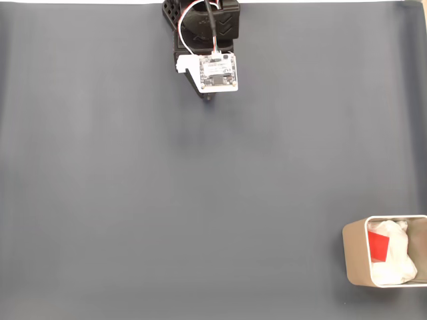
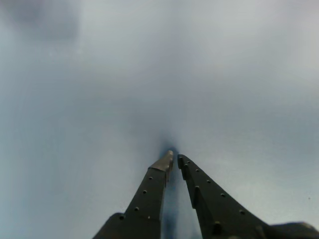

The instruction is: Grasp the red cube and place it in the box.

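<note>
The red cube [image 1: 378, 245] lies inside the box [image 1: 355, 257] at the lower right of the fixed view, resting on the white wrinkly lining against the box's left wall. The arm is folded back at the top centre of that view, far from the box, with its gripper [image 1: 208, 97] tucked under the white camera mount. In the wrist view the gripper [image 2: 174, 158] points down at the bare grey mat, its two dark fingers nearly touching at the tips with nothing between them.
A plain grey mat [image 1: 167, 200] covers the whole table. Its top edge runs just behind the arm's base [image 1: 200, 20]. The box sits close to the right and bottom edges of the fixed view.
</note>
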Robot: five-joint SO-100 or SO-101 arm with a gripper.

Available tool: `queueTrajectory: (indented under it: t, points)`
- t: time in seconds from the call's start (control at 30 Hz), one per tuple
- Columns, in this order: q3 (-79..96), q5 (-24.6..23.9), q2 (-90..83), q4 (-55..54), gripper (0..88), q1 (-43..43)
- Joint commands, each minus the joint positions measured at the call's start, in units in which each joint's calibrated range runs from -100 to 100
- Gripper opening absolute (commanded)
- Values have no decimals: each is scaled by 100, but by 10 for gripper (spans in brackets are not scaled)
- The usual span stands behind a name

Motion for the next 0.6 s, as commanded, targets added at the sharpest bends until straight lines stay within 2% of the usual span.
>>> queueTrajectory:
  t: [0.0,0.57]
  points:
    - [45,-10,0,168,0,3]
    - [45,-54,0,160,1,3]
